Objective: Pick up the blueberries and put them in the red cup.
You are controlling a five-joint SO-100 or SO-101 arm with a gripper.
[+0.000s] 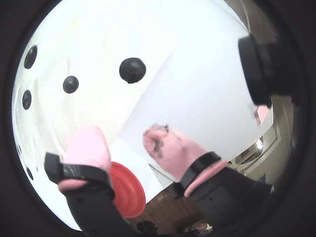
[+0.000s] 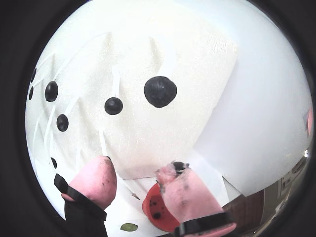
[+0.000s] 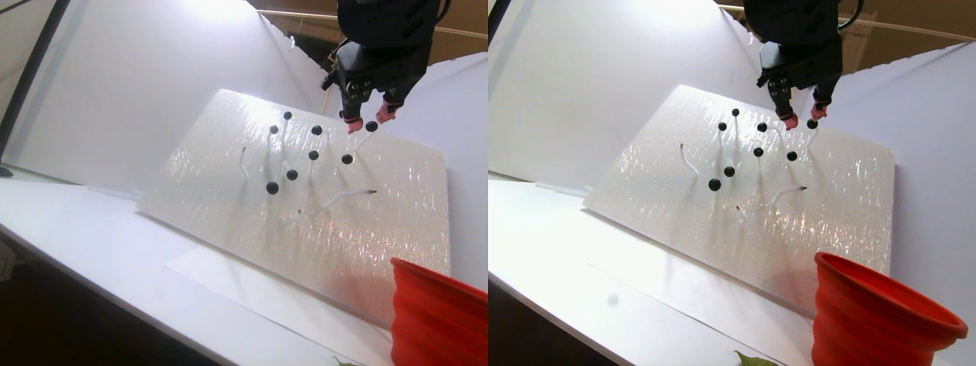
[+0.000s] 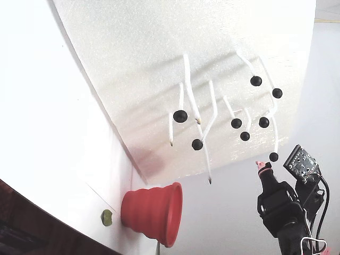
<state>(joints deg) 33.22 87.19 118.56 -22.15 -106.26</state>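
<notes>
Several blueberries, small black balls on thin white stems, stick out of a tilted white foam board (image 3: 229, 137). The nearest blueberry (image 1: 132, 69) (image 2: 160, 91) lies straight ahead of my gripper (image 1: 123, 141) (image 2: 136, 173), a little beyond the pink fingertips (image 2: 101, 173). My gripper is open with nothing between its fingers and hovers at the board's upper right in the stereo pair view (image 3: 803, 117), close to the top right berry (image 3: 812, 123). The red cup (image 3: 438, 316) (image 4: 154, 210) stands below the board; behind the fingers (image 2: 154, 210) it shows dark spots inside.
White paper covers the table (image 3: 114, 229) and a white backdrop stands behind the board. A small green leaf (image 2: 129, 227) (image 4: 107, 217) lies by the cup. Bare stems (image 3: 347, 197) also stick out of the board. The table's front edge drops to a dark floor.
</notes>
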